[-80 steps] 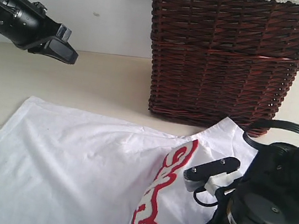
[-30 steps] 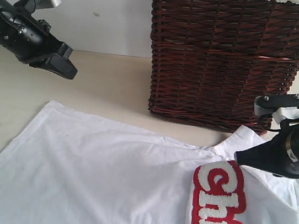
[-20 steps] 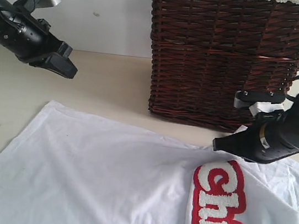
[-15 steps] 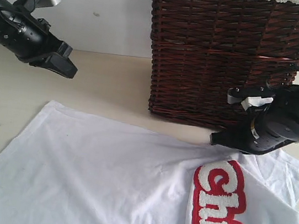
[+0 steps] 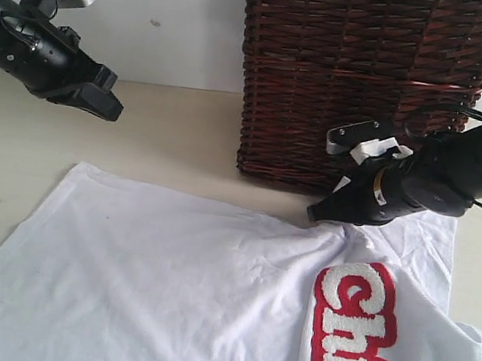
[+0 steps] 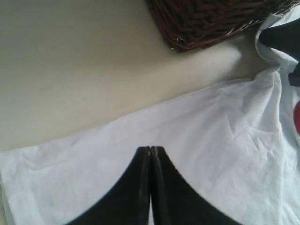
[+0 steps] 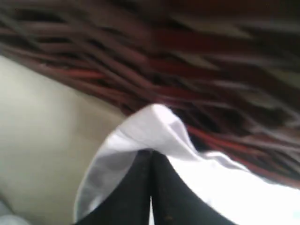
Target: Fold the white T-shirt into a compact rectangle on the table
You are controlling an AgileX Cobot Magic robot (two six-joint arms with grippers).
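The white T-shirt (image 5: 163,286) lies spread on the table (image 5: 165,143), mostly plain side up. A folded-over part at the right shows red-outlined letters (image 5: 350,331). My right gripper (image 5: 312,216) is low at the shirt's far edge, just in front of the basket. It is shut on a fold of the shirt (image 7: 140,126), which drapes over the tips of the gripper (image 7: 151,152). My left gripper (image 5: 112,108) hangs above the table at the far left, shut and empty. In its wrist view the left gripper (image 6: 151,149) shows against the shirt (image 6: 211,140) below.
A tall dark wicker basket (image 5: 363,81) stands at the back of the table, right behind the shirt's far edge and the right gripper. It also fills the top of the right wrist view as the basket (image 7: 187,56). Bare table (image 6: 70,70) lies left of it.
My right gripper has moved up to the basket's front, pulling the shirt's far right edge with it. The shirt's right side has drawn inward. The left arm barely moved.
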